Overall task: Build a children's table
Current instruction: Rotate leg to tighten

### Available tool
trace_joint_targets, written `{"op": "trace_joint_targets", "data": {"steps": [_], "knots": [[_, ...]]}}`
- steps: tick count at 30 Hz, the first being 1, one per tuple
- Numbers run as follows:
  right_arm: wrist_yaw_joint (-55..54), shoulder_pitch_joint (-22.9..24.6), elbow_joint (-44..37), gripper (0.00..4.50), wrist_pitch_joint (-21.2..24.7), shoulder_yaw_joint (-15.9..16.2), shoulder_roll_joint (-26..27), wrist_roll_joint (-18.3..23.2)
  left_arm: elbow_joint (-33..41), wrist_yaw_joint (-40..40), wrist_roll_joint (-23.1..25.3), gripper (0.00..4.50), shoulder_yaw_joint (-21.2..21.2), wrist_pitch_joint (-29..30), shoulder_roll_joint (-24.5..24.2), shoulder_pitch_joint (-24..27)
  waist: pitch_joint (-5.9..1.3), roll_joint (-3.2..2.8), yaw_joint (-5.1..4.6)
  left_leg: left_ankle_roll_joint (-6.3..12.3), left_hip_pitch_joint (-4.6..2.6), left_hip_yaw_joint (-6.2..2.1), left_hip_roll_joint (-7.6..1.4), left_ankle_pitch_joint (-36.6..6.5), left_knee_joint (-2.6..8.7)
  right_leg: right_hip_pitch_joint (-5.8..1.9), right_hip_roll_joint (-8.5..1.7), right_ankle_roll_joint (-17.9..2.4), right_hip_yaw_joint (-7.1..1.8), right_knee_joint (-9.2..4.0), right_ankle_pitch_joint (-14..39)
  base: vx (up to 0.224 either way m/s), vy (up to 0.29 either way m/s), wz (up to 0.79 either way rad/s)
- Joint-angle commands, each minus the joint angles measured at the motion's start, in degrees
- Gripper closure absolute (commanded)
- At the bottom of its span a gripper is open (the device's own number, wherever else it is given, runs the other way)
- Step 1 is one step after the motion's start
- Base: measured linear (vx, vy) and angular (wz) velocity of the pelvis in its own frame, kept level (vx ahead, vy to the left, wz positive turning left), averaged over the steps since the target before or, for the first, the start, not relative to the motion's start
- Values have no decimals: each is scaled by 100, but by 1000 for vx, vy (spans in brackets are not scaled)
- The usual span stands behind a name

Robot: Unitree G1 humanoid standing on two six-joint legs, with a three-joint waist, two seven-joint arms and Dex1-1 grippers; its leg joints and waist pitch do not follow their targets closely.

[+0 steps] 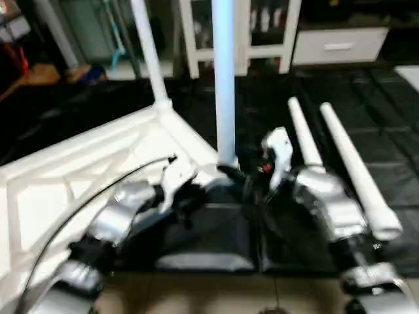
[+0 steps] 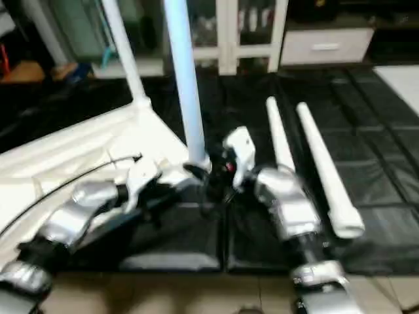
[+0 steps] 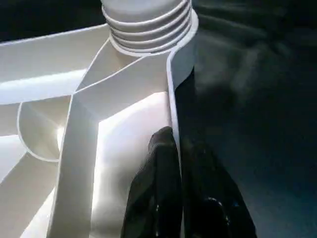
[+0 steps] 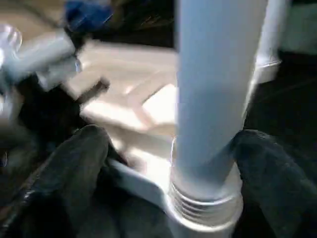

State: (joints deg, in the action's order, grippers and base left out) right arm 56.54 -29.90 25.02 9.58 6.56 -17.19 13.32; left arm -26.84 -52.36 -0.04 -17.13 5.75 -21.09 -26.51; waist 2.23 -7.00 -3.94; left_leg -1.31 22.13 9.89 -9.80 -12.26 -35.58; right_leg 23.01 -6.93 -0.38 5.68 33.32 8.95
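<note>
1. The left gripper is clenched on the tabletop's thin rim wall, low centre in the left wrist view.
2. The right gripper stands released, fingers spread either side of the near leg at its threaded socket.
3. The tabletop lies ribs-up at the head view's left; a far leg stands behind, two spare legs lie right.
4. The plastic probably handles light, stiff and slick; grasp legs low, near the thread.
5. How deep the thread sits is hard to tell.
</note>
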Motion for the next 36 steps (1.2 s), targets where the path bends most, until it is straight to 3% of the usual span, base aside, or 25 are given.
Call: {"op": "trace_joint_targets", "data": {"steps": [1,2,4,7,10,13,17,24,30,36], "knots": [[385,-30,-187,6,104,152,-16,0,82,-522,91,450,-551,-16,-42,226,-420,68,149,932,-93,-85,-291,-508,403,-267,-191,-1539,-203,-212,307,84,3,4],[592,-13,-228,6,119,209,-178,-5,216,-653,20,450,-554,27,-89,303,-414,75,178,987,-78,-78,-288,-381,397,-268,-175,-1578,-203,-193,177,84,3,4],[816,-5,-224,6,136,299,-380,-55,379,-793,-71,450,-550,59,-134,382,-435,73,332,1121,-93,-61,-296,-84,370,-273,-170,-1604,-201,-157,35,33,5,1],[1055,-1,-156,6,69,419,-688,-147,732,-1029,-262,450,-498,178,-176,546,-412,93,463,991,-115,-34,-312,-300,400,-262,-180,-1518,-223,-196,499,0,0,0],[1174,47,-132,6,20,428,-785,-168,1042,-1150,-394,450,-528,305,-183,709,-372,132,459,737,-93,-25,-313,-833,458,-274,-186,-1407,-240,-239,1081,0,0,0],[1396,108,-179,6,22,513,-857,-190,1085,-1172,-381,450,-556,317,-186,744,-359,130,444,519,-129,-20,-313,-1191,484,-247,-182,-1311,-264,-286,1398,0,0,0],[1792,161,-206,6,15,753,-1109,-309,1036,-1123,-329,450,-548,328,-149,679,-340,167,430,446,-110,2,-304,-1351,496,-249,-181,-1231,-283,-305,1698,0,0,0],[1891,146,-173,6,11,816,-1228,-334,1126,-1145,-281,450,-514,437,-173,689,-349,190,417,489,-96,5,-298,-1247,489,-241,-176,-1202,-333,-304,1726,0,0,0],[1859,84,-31,70,73,800,-1112,-335,1164,-1140,-268,450,-524,476,-182,709,-363,200,431,593,-94,17,-293,-1090,471,-240,-168,-1291,-332,-284,1506,0,0,0],[1964,130,-114,114,174,846,-1132,-262,1198,-1167,-250,450,-539,524,-204,732,-353,196,427,556,-95,13,-299,-1173,485,-242,-165,-1274,-331,-296,1621,0,0,0]]}}
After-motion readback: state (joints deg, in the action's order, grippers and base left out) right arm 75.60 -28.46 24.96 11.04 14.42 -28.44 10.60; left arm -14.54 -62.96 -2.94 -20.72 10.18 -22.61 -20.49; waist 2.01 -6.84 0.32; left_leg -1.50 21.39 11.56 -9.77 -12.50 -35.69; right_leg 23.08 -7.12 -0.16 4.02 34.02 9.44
